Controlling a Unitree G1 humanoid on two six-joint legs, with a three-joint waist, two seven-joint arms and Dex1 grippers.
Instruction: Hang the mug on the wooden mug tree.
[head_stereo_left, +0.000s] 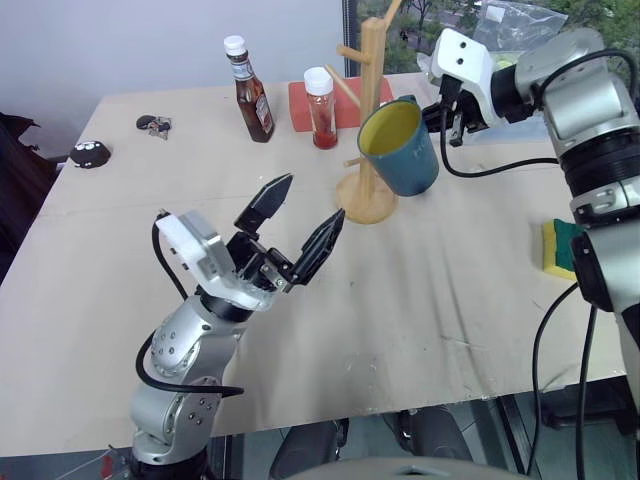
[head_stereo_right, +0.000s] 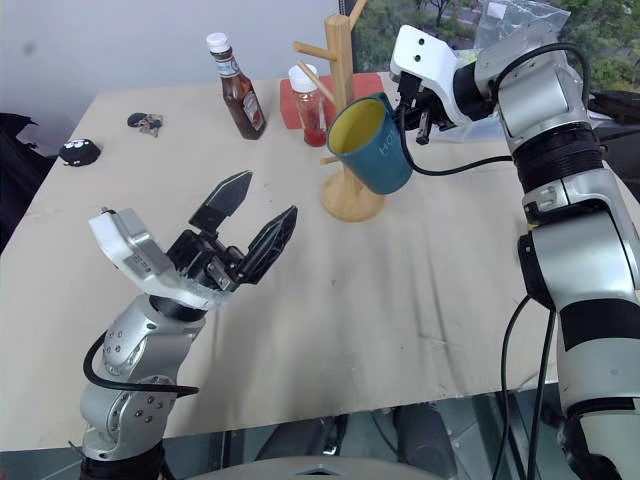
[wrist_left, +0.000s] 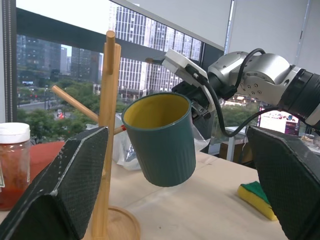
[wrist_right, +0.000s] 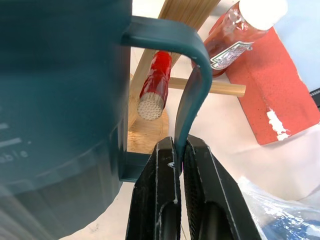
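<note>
A dark blue-grey mug with a yellow interior is hanging in mid-air just beside the wooden mug tree, its mouth tilting toward the robot and its body crossing in front of the post on the side of the round base's 3 o'clock. The right gripper is pinching the mug's thin handle between its two black fingers, nearly closed on it, and the wrist view shows a red-tipped peg of the tree poking into the opening of the handle loop. From the pictures, the hanging appears close but not finished: the peg's tip is lining up inside the loop, the gripper is bearing the mug's weight, and whether the handle is already resting on the peg cannot be told. What seems to be left is seating the handle down the peg, letting go and drawing the arm clear.

Out from the tree, a red-filled jar with a white cap is standing at about 10 o'clock of the base, a brown sauce bottle farther out at about 10 o'clock, and a red block behind the jar. A yellow-and-green sponge is lying well apart at 4 o'clock. At 7 o'clock, near the table's front, the left gripper is idling above the tan tabletop, fingers spread wide and holding nothing.
</note>
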